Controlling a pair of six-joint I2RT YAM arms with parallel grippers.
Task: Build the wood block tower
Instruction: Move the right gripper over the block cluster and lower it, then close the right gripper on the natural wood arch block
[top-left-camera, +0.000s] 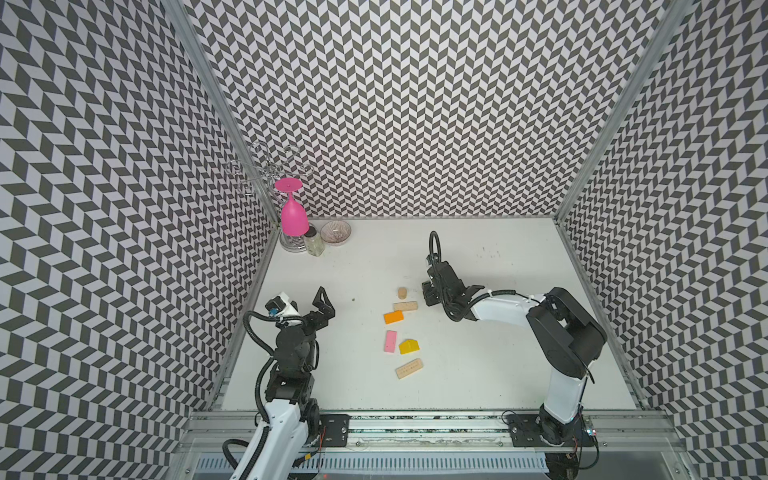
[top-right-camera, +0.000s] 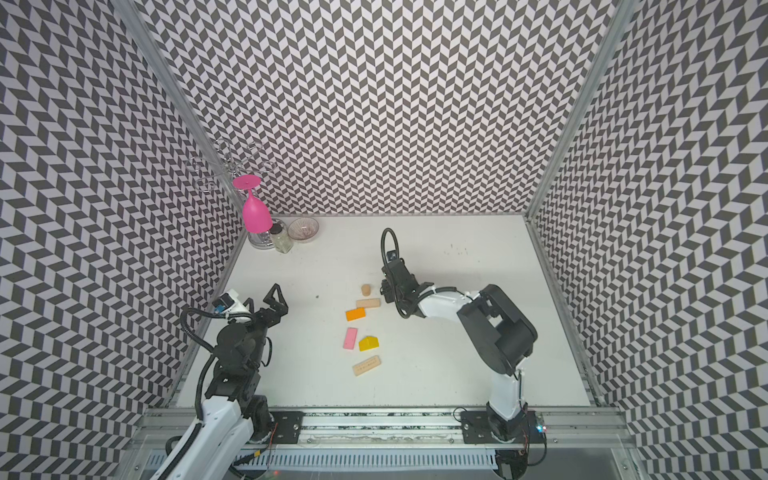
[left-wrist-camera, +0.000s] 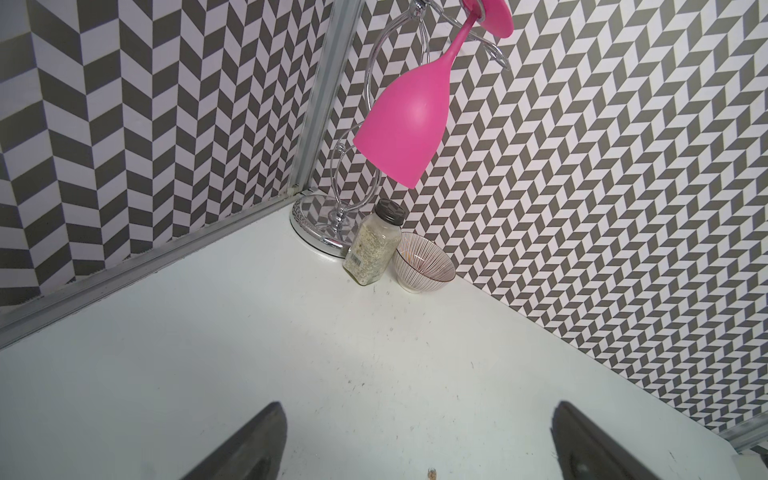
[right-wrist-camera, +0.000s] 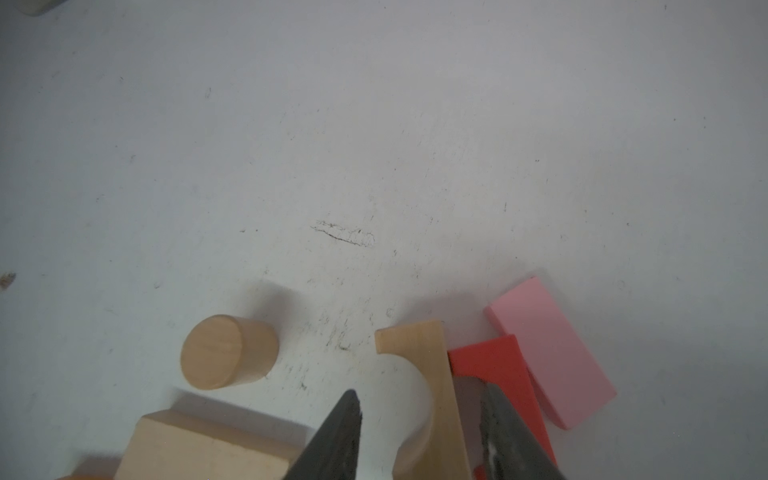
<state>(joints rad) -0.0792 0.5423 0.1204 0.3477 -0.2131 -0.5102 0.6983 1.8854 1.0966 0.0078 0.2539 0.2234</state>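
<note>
the left arm (top-left-camera: 283, 420) and right arm (top-left-camera: 500, 311) share white links, black joints and looping ribbed black cables.

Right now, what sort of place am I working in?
Probably a robot lab test cell: black-and-white chevron-patterned walls box in a white tabletop, small painted and tan wood blocks lie scattered on it, and an aluminium mounting rail runs along its front edge.

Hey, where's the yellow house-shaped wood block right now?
In both top views the yellow house-shaped wood block lies on the white table, just right of the flat pink wood block and just behind the dotted tan wood bar.
</note>
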